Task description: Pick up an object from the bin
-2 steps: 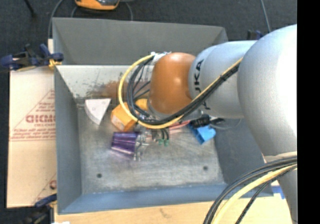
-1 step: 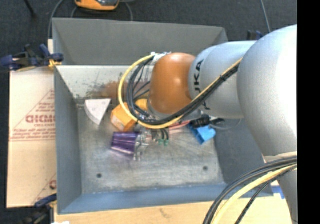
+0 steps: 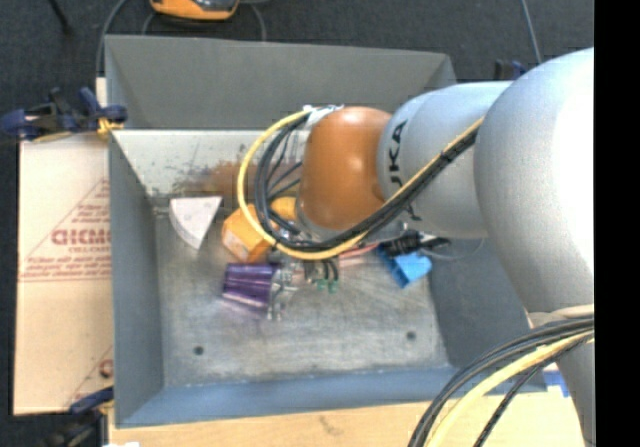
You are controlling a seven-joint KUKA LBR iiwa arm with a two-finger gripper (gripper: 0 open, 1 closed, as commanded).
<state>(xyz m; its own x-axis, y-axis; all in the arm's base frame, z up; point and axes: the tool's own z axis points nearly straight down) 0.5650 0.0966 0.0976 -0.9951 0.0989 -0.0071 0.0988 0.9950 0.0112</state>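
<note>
Flanking the gripper (image 3: 283, 293): one purple cylinder (image 3: 246, 285), one blue block (image 3: 408, 267).

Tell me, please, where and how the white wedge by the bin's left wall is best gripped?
Probably from straight above, across the white wedge near its narrower lower end, where its sides converge. It seems to lie flat on the bin floor, and the orange block sits close on its right, so keep toward the tip.

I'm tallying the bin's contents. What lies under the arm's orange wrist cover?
An orange block pokes out at the view's left of the cover, a blue block at its right, and a purple cylinder lies just clear of it. Whatever lies directly beneath is hidden.
</note>
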